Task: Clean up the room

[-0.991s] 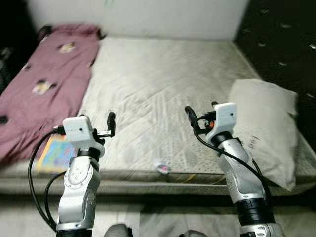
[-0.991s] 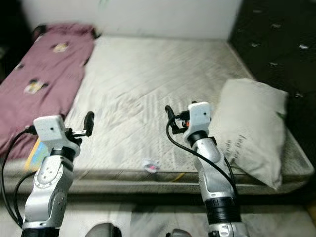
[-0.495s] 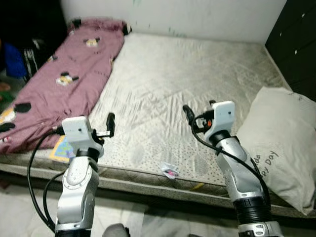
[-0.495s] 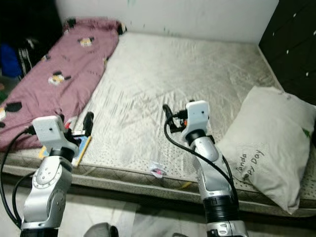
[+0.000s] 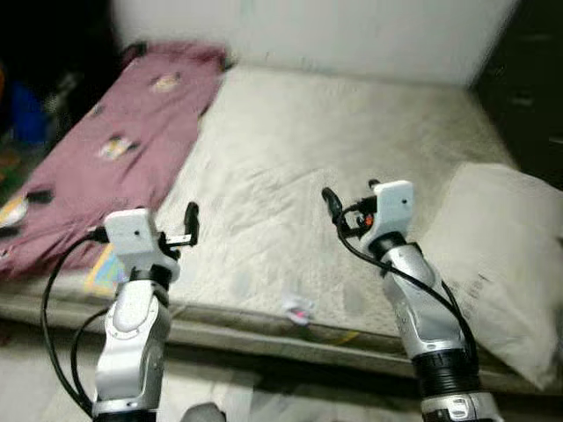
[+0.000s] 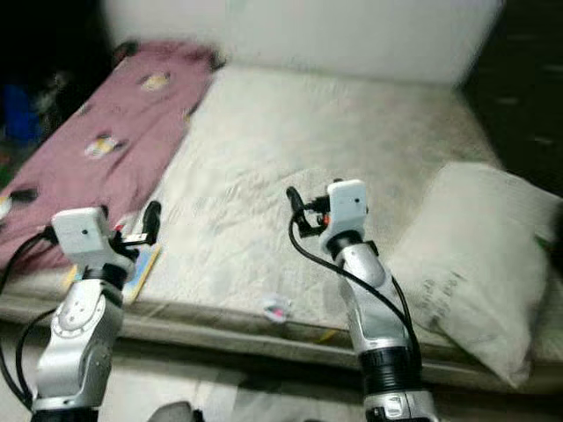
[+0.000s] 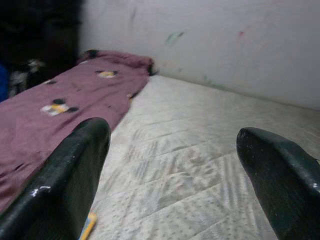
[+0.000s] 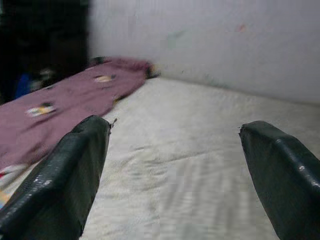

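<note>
A bare grey mattress (image 5: 352, 132) lies before me, with a purple printed blanket (image 5: 114, 149) along its left side. A white pillow (image 5: 497, 255) rests on the right edge. A small crumpled wrapper (image 5: 297, 309) sits near the front edge, between my arms. A colourful book (image 5: 104, 268) lies at the front left corner, below my left gripper (image 5: 180, 227). That gripper is open and holds nothing, its fingers (image 7: 75, 165) wide apart over the mattress. My right gripper (image 5: 350, 195) is also open and hovers over the front middle of the mattress, left of the pillow.
A white wall (image 5: 308, 35) runs behind the mattress. Dark clutter with a blue item (image 5: 26, 114) stands at the far left. A black surface (image 5: 528, 79) rises at the right. Pale floor (image 5: 264, 396) shows in front of the mattress edge.
The whole picture has shifted and blurred, so the camera moved. Both arms keep the same raised pose over the front of the mattress, fingers still apart.
</note>
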`<state>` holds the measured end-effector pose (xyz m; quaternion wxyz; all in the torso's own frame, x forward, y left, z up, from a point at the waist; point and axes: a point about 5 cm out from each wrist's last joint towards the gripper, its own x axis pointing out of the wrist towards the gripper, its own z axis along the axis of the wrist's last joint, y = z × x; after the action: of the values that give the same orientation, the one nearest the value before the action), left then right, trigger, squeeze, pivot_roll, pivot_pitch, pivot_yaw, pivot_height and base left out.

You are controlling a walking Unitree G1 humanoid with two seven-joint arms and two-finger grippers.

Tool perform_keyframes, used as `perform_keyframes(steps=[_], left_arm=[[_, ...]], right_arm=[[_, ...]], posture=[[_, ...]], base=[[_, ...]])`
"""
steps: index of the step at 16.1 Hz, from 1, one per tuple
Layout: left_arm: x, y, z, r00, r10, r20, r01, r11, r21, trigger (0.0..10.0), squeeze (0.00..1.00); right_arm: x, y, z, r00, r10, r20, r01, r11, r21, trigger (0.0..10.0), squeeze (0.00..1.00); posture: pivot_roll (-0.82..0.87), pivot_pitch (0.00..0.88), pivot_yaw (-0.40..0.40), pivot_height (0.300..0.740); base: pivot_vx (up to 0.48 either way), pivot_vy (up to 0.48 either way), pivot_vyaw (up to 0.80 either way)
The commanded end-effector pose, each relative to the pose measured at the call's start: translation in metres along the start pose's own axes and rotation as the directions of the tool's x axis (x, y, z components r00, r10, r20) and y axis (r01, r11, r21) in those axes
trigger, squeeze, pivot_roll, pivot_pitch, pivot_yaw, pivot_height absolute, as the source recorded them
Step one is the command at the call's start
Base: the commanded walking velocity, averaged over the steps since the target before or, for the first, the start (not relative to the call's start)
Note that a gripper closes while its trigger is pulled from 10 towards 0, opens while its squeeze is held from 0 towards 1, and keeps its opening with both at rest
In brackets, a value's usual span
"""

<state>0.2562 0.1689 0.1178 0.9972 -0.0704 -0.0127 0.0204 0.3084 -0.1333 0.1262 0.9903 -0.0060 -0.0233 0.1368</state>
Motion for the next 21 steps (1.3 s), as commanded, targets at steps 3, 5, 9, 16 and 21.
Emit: perform_keyframes(steps=[3,5,9,16,21], left_arm=[[0.004,-0.007,0.001,0.999,-0.036,0.003,0.036,0.999,-0.002,10.0,0.00],[0.004,-0.007,0.001,0.999,-0.035,0.003,0.035,0.999,-0.006,10.0,0.00],[0.007,-0.007,0.001,0.999,-0.038,0.001,0.038,0.999,-0.001,10.0,0.00],[0.020,-0.007,0.003,1.000,-0.011,0.019,0.011,1.000,-0.008,10.0,0.00],[0.018,-0.007,0.006,1.000,0.014,0.026,-0.014,1.000,0.000,10.0,0.00]], right_arm=[[0.000,-0.007,-0.001,1.000,-0.025,-0.002,0.025,1.000,-0.003,10.0,0.00],[0.000,-0.007,-0.001,1.000,-0.026,-0.001,0.026,1.000,-0.004,10.0,0.00],[0.003,-0.007,-0.001,1.000,-0.029,0.002,0.029,1.000,-0.006,10.0,0.00],[0.011,-0.012,0.003,0.999,-0.044,0.022,0.045,0.999,-0.019,10.0,0.00],[0.008,-0.011,0.001,0.998,-0.055,0.026,0.056,0.998,-0.035,10.0,0.00]], posture=[[0.01,0.000,-0.034,0.740],[0.01,0.000,-0.033,0.740],[0.01,0.000,-0.030,0.740],[-0.01,0.000,-0.018,0.740],[0.00,0.000,0.007,0.740]], base=[[0.270,0.000,0.00],[0.277,0.000,0.00],[0.281,0.000,0.00],[0.122,0.000,0.00],[0.000,0.000,0.00]])
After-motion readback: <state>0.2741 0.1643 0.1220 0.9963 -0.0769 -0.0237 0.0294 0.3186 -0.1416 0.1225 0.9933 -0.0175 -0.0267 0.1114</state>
